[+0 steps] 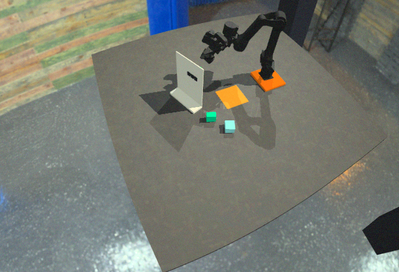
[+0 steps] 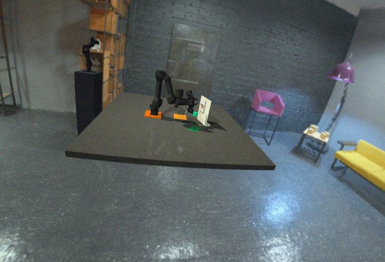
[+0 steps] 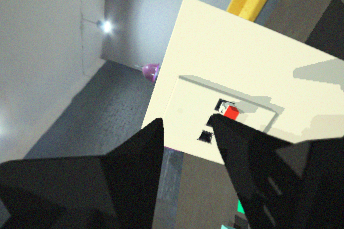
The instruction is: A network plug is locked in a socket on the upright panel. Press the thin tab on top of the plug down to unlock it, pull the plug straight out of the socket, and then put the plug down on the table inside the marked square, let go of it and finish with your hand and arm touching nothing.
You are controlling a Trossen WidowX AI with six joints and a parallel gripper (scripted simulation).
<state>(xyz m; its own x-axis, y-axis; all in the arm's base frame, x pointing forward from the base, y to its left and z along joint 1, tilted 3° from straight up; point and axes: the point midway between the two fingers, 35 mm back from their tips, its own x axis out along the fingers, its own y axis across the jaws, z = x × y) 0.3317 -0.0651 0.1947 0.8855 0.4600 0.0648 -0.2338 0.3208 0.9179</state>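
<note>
The cream upright panel (image 1: pixel 183 65) (image 2: pixel 204 116) (image 3: pixel 200 36) has a row of three dark sockets. A small whitish plug with a red part (image 3: pixel 231 113) sits in the end socket in the wrist view; its tab cannot be made out. My gripper (image 1: pixel 202 48) (image 2: pixel 195 103) (image 3: pixel 187 122) is partly open and empty, a short way in front of the panel. One fingertip overlaps the middle socket in the wrist view, beside the plug; I cannot tell if it touches. A flat orange square (image 1: pixel 232 96) (image 2: pixel 180 117) and a flat green square (image 2: pixel 193 128) lie on the table.
A green cube (image 1: pixel 211 117) (image 2: pixel 195 113) and a light cyan cube (image 1: pixel 229 127) stand near the panel's foot. The arm's base is on an orange plate (image 1: pixel 279 83) (image 2: pixel 149 116) beyond the orange square. The panel hides the green square in the top view.
</note>
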